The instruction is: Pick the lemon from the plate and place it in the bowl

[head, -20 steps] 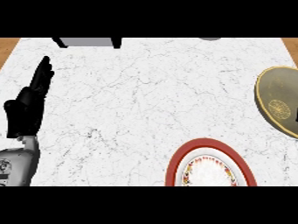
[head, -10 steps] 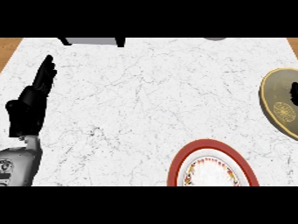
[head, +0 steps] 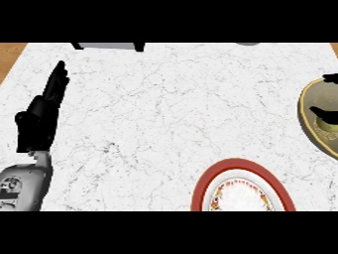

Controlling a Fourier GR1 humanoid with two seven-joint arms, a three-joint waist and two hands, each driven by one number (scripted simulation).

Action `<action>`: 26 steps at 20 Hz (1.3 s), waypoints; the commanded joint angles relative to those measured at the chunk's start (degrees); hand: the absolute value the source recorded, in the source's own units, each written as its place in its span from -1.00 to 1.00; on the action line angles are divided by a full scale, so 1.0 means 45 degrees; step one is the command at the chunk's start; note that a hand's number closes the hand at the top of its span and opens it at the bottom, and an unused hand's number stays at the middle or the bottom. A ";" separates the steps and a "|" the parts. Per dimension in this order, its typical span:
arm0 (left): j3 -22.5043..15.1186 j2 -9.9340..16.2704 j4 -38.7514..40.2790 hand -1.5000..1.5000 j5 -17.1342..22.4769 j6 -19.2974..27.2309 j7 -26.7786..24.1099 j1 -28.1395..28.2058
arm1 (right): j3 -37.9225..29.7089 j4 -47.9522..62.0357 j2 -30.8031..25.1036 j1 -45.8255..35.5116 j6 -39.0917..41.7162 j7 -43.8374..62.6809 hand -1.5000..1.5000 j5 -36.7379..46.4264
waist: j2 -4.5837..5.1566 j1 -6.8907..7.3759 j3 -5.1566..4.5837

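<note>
Right hand (head: 334, 116): fingers spread over bowl (head: 309, 113), holding nothing. Lemon (head: 328, 125): in bowl, just beneath. I'd lift straight up, clearing the rim. Left hand (head: 41, 116): resting open, far side.

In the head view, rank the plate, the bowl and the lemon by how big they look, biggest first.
1. Red-rimmed plate and olive bowl: unsure, both are cut off by the view's edges.
2. Lemon, clearly smallest, inside the bowl and partly hidden by the right hand.
</note>
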 commanded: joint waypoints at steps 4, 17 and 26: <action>0.0395 0.0159 0.0387 0.00 0.0226 -0.0107 -0.0235 -0.0369 | -0.0973 0.2149 0.0091 -0.0588 0.0920 -0.2829 -1.00 -0.0950 | 0.0077 -0.0078 0.0018; 0.0548 0.0119 0.0162 0.00 0.0270 -0.0112 -0.0017 -0.0015 | -0.2591 0.4120 -0.3534 -0.0398 0.6057 -0.3229 -1.00 -0.2487 | -0.0043 -0.0302 0.0005; 0.0486 0.0050 -0.0006 0.00 0.0103 0.0027 0.0085 -0.0076 | -0.2462 0.3721 -0.4110 0.1470 0.8640 -0.4774 -1.00 -0.2779 | -0.0067 -0.0509 0.0048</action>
